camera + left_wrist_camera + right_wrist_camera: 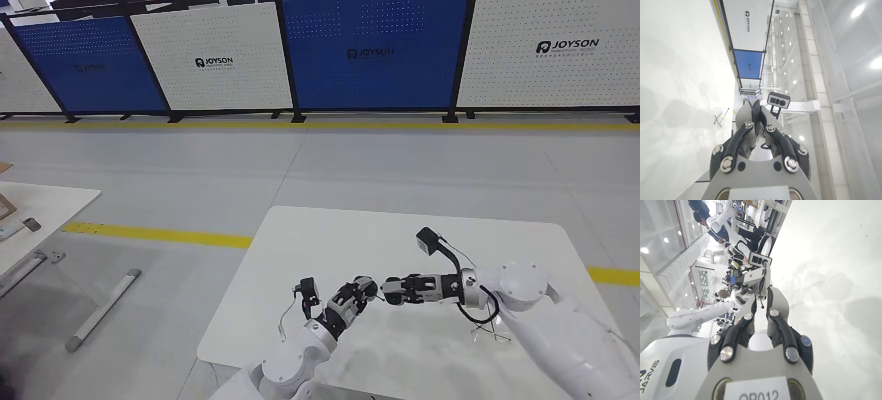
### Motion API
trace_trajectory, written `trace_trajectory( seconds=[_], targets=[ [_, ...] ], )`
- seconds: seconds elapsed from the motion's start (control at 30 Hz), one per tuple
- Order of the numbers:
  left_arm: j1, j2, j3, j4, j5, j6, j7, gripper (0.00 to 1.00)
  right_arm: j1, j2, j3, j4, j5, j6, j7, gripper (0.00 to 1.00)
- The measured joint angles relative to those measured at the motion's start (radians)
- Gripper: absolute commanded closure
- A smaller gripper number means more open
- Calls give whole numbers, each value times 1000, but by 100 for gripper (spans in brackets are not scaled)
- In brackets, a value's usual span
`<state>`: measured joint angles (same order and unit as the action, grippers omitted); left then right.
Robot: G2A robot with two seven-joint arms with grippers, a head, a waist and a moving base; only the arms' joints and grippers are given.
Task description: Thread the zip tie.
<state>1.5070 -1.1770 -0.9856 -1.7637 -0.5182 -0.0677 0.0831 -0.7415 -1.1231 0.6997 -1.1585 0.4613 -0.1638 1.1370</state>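
Observation:
My left gripper (358, 293) and right gripper (388, 290) meet tip to tip above the front middle of the white table (400, 235). The left gripper (754, 106) has its black pads pressed together, shut on a thin black zip tie. From the right wrist, that zip tie (762, 294) hangs down from the left gripper (753, 279), its small end lying in the gap between the fingers of my right gripper (762, 296), which stands open around it without touching.
Several spare black zip ties (487, 327) lie crossed on the table near the right arm's base, also visible as zip ties (721, 118) from the left wrist. Another table (40, 210) stands far left. Blue and white panels (370, 50) line the back.

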Motion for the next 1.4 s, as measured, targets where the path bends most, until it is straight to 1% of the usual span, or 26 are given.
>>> trace_trajectory(
  seconds=[0.07, 0.23, 0.27, 0.33, 0.4, 0.5, 0.7, 0.83, 0.93, 0.97, 1.03, 1.07, 1.1, 1.3, 1.4],
  targets=[
    [0, -1, -4, 0, 0, 1, 3, 100, 0, -3, 1, 3, -1, 0, 5, 70],
    [-2, -6, -11, 2, -8, 4, 13, 100, -6, -10, -2, 9, -5, 0, 21, 71],
    [-3, -7, -11, 2, -9, 5, 13, 100, -6, -12, -2, 9, -4, -1, 25, 72],
    [-4, -9, -12, 4, -9, 7, 14, 100, -7, -16, -2, 12, -3, -7, 29, 78],
    [-5, -10, -12, 5, -8, 9, 14, 100, -7, -18, 0, 15, -4, -10, 29, 76],
    [-4, -13, -12, 6, -4, 11, 14, 100, -5, -22, 3, 21, -6, -9, 31, 80],
    [0, -16, -17, 6, 3, 7, 13, 100, -1, -31, 3, 28, -14, -2, 42, 76],
    [-1, -19, -21, 10, 3, 10, 11, 100, 1, -37, 1, 31, -22, -2, 47, 76],
    [-1, -21, -22, 13, 5, 14, 8, 100, 3, -41, 1, 36, -25, -3, 51, 79],
    [-1, -21, -23, 13, 6, 15, 8, 100, 4, -43, 1, 37, -26, -4, 52, 82],
    [-1, -23, -25, 13, 6, 17, 7, 100, 6, -46, 1, 40, -27, -3, 53, 95],
    [0, -23, -25, 13, 7, 17, 7, 100, 6, -48, 0, 41, -29, -3, 54, 95],
    [0, -24, -26, 13, 7, 18, 6, 100, 8, -50, -1, 42, -31, -1, 55, 100],
    [1, -27, -30, 15, 11, 18, 2, 100, 12, -58, 1, 56, -32, -2, 64, 100],
    [-1, -29, -31, 19, 11, 19, 2, 100, 10, -60, 7, 62, -21, -15, 78, 100]
  ],
)
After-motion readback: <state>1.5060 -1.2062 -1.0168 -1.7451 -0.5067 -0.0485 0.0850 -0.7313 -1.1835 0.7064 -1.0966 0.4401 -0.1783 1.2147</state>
